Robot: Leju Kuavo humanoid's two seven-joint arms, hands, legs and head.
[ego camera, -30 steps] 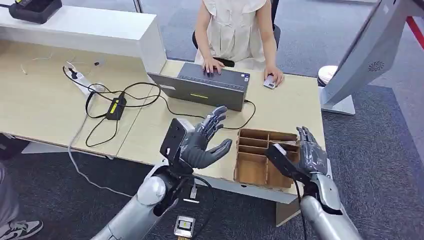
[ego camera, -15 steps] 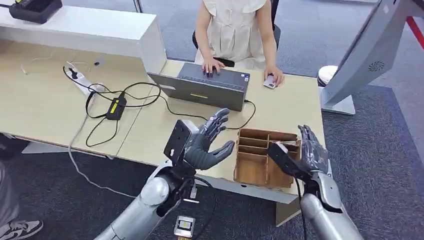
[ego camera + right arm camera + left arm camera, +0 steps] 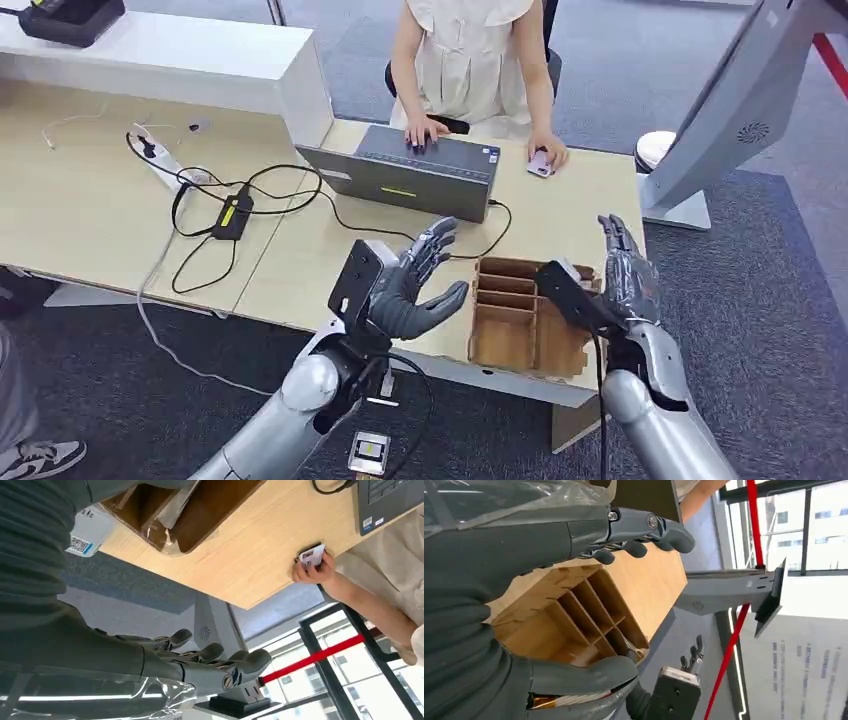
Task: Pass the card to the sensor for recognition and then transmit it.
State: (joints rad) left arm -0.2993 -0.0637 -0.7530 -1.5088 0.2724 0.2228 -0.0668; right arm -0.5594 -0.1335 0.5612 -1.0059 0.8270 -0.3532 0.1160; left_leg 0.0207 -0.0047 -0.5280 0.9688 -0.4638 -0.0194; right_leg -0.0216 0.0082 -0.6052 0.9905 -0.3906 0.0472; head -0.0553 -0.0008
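Head view: taken from high on the robot, facing forward and down over the wooden table (image 3: 580, 215) and both raised arms. Wrist views: each sits close behind its own hand, turned sideways, and both share the table's far right corner and the divided wooden box (image 3: 574, 615) with the head view.

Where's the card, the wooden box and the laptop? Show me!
card (image 3: 312, 556), right wrist view, on its printed face, under the person's fingers.
wooden box (image 3: 504, 339), head view, on the floor of a near compartment.
laptop (image 3: 420, 185), head view, on the back of its lid.
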